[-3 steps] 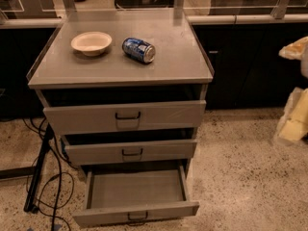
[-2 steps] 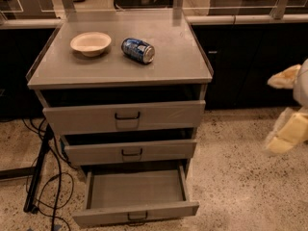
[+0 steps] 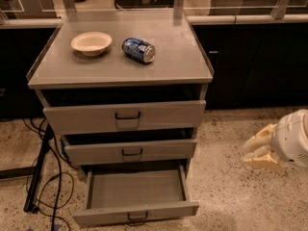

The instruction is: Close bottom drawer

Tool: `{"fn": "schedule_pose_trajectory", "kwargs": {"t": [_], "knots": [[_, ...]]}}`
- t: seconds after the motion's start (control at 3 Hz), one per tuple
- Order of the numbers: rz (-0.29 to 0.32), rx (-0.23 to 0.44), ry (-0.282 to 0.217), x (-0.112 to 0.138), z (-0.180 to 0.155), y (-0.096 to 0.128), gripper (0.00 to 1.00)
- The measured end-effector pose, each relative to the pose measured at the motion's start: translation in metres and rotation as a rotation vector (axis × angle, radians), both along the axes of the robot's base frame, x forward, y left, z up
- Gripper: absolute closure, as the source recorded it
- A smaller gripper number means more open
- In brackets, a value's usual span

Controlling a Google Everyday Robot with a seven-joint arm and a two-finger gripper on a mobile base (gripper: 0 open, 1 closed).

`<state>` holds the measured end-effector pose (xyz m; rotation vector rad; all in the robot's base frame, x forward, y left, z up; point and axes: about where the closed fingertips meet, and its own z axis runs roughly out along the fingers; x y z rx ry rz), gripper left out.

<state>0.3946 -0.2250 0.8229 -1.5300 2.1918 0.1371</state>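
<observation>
The bottom drawer (image 3: 137, 211) of the grey-beige cabinet is pulled far out. Its shallow tray looks empty and a small dark pull handle (image 3: 138, 217) sits on its low front panel. The two drawers above it stand slightly open. My gripper (image 3: 260, 150) is at the right edge of the view, pale and cream-coloured, low over the floor. It is to the right of the cabinet, about level with the middle drawer, and apart from the bottom drawer.
On the cabinet top lie a beige bowl (image 3: 91, 43) and a blue can (image 3: 138, 50) on its side. A black stand and cables (image 3: 41, 177) lie on the floor to the left. Dark counter fronts run behind. Speckled floor (image 3: 236, 196) lies to the right.
My gripper has moved down and to the left, from the right edge toward the cabinet's lower drawers. The drawers, bowl and can have not moved.
</observation>
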Motion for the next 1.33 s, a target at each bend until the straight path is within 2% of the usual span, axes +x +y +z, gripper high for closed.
{"fn": "schedule_pose_trajectory", "kwargs": {"t": [0.33, 0.67, 1.0, 1.33], "knots": [[-0.003, -0.002, -0.003, 0.0, -0.002, 0.0, 0.97], [-0.003, -0.002, -0.003, 0.0, -0.002, 0.0, 1.0], [-0.005, -0.011, 0.013, 0.003, -0.016, 0.006, 1.0], [-0.003, 0.016, 0.063, 0.01, -0.063, 0.028, 1.0]]}}
